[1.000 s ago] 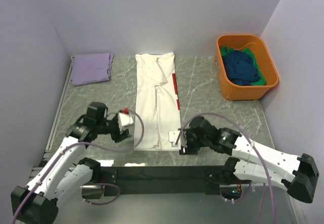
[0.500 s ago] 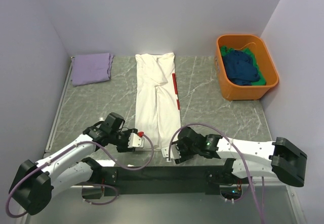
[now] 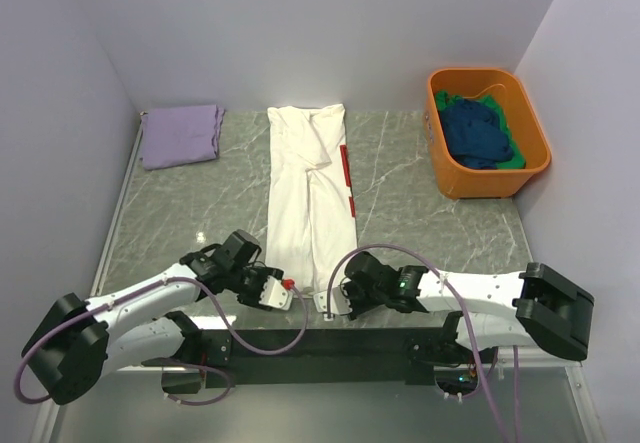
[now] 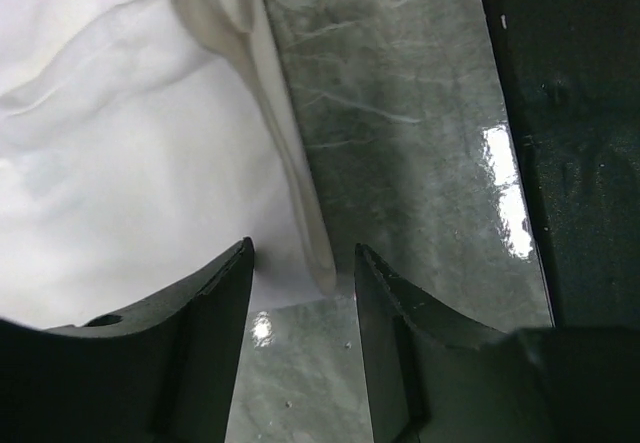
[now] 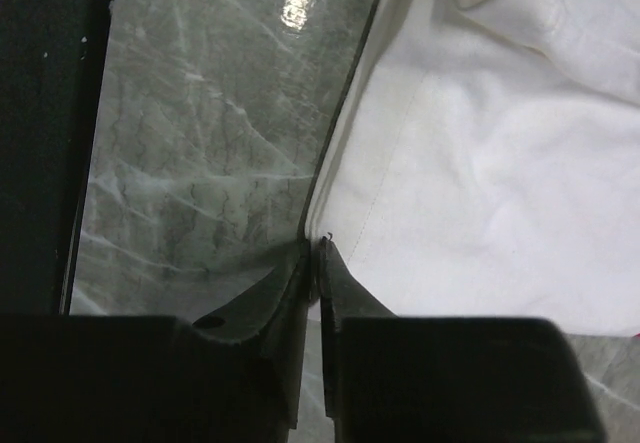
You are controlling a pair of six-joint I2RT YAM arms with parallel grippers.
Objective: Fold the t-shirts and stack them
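Observation:
The white t-shirt (image 3: 308,203) lies folded into a long strip down the middle of the table, with its red panel (image 3: 346,177) showing on the right edge. My left gripper (image 3: 285,290) sits low at the shirt's near left corner. In the left wrist view the left gripper (image 4: 300,263) is open, with the hem corner of the white t-shirt (image 4: 120,163) between the tips. My right gripper (image 3: 325,305) is at the near right corner. There the right gripper (image 5: 313,248) is shut on the edge of the white t-shirt (image 5: 500,183). A folded lavender t-shirt (image 3: 180,135) lies at the far left.
An orange tub (image 3: 448,180) at the far right holds dark blue (image 3: 478,133) and green (image 3: 512,161) t-shirts. The black base rail (image 3: 300,343) runs just on the near side of both grippers at the table's near edge. Walls close in the left, back and right sides.
Both arms have come down and toward the near edge, to the white t-shirt's near corners. The right jaws have closed on the cloth edge; the left jaws have narrowed but stay apart.

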